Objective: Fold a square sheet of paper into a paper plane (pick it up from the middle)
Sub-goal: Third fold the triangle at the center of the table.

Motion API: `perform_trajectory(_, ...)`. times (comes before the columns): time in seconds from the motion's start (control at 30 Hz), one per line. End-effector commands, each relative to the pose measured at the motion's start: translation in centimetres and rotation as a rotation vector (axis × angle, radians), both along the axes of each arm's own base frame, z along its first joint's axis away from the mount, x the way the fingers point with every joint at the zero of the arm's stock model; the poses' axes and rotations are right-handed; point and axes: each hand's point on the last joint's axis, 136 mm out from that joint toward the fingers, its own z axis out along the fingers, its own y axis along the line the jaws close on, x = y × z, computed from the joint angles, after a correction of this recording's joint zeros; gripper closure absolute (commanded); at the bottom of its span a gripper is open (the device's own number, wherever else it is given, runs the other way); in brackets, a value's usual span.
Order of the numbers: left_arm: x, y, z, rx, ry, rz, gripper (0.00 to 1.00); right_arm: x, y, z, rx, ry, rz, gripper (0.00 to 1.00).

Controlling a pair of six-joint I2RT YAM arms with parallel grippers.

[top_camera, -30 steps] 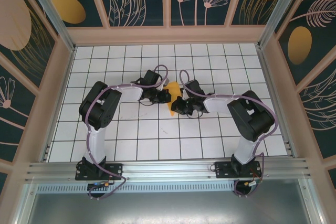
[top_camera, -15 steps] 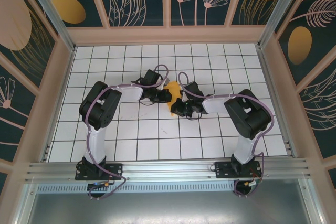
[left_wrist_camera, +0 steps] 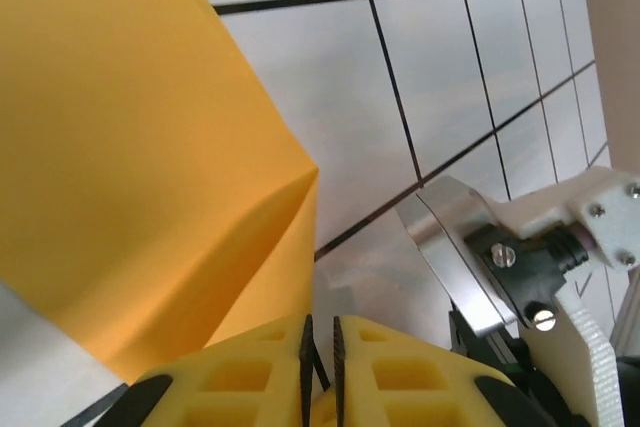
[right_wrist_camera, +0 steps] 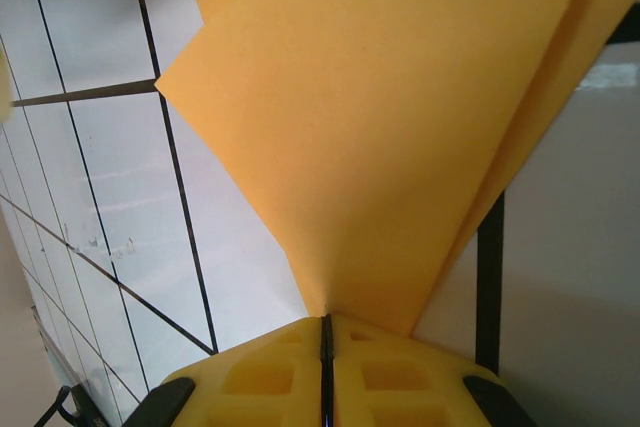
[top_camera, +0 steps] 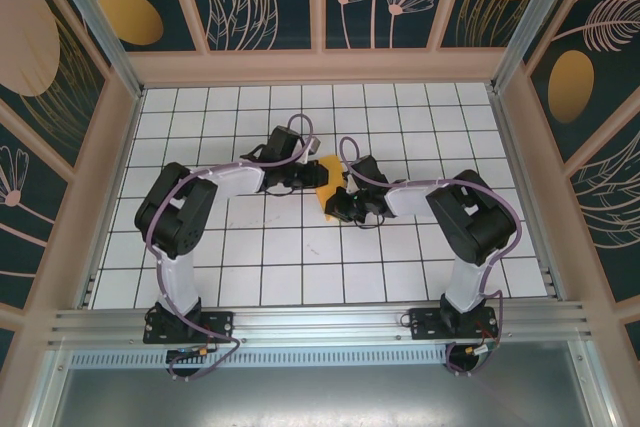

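The sheet of paper (top_camera: 328, 177) is orange-yellow and folded into layers, held just above the white grid table (top_camera: 300, 247) at its middle. My right gripper (top_camera: 338, 203) is shut on its near edge. In the right wrist view the paper (right_wrist_camera: 400, 97) fans out from the closed pads of my right gripper (right_wrist_camera: 325, 319). My left gripper (top_camera: 308, 179) sits at the paper's left side. In the left wrist view the left gripper (left_wrist_camera: 320, 322) has its jaws parted by a thin crack with nothing between them. The creased paper (left_wrist_camera: 130, 147) rests against its left finger (left_wrist_camera: 230, 377).
Metal and white parts of the right arm's wrist (left_wrist_camera: 500, 257) sit close on the right in the left wrist view. Wooden walls (top_camera: 118, 147) enclose the tiled table on three sides. A metal rail (top_camera: 320, 322) with both arm bases runs along the near edge.
The left arm's elbow has swung left and its wrist has shifted a little. Its jaws have parted a crack. The right gripper keeps its hold on the paper, nearly still.
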Motion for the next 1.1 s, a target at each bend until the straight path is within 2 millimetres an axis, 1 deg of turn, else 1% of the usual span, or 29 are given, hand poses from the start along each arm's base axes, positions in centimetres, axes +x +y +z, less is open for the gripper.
perform_trajectory(0.0,-1.2,-0.6,0.3,-0.096,0.072,-0.013,0.85,-0.1,-0.3,-1.0,-0.035,0.013,-0.019,0.88)
perform_trajectory(0.07,-1.3,-0.7,-0.6,-0.093,0.102,-0.011,0.86,-0.1,-0.3,-0.9,-0.033,0.011,-0.023,0.89)
perform_trajectory(0.2,-0.7,0.3,-3.5,0.004,0.119,0.036,0.87,0.0,-0.1,-0.4,-0.018,0.000,-0.021,0.89)
perform_trajectory(0.27,-0.3,0.9,-4.8,0.060,0.117,0.061,0.87,0.1,0.1,0.2,-0.002,-0.011,-0.020,0.89)
perform_trajectory(0.37,0.1,2.4,-6.9,0.163,0.111,0.104,0.89,0.6,0.5,1.9,0.028,-0.045,-0.017,0.88)
perform_trajectory(0.53,-0.7,3.2,-8.1,0.204,0.118,0.094,0.89,1.4,0.9,4.5,0.066,-0.096,-0.023,0.88)
perform_trajectory(0.6,-0.8,3.3,-8.3,0.206,0.119,0.090,0.89,1.5,1.2,4.8,0.076,-0.097,-0.019,0.88)
perform_trajectory(0.67,-0.8,3.2,-8.3,0.204,0.120,0.083,0.89,1.5,1.4,4.6,0.069,-0.093,-0.017,0.88)
perform_trajectory(0.77,-0.7,3.2,-8.2,0.208,0.113,0.084,0.89,1.2,1.4,3.3,0.051,-0.059,-0.016,0.88)
perform_trajectory(0.93,-0.3,2.9,-8.1,0.206,0.109,0.078,0.89,-0.2,1.3,0.1,-0.003,0.018,0.018,0.89)
perform_trajectory(1.07,-0.1,2.8,-7.9,0.206,0.104,0.078,0.89,-1.3,0.2,-2.1,-0.093,0.060,0.008,0.89)
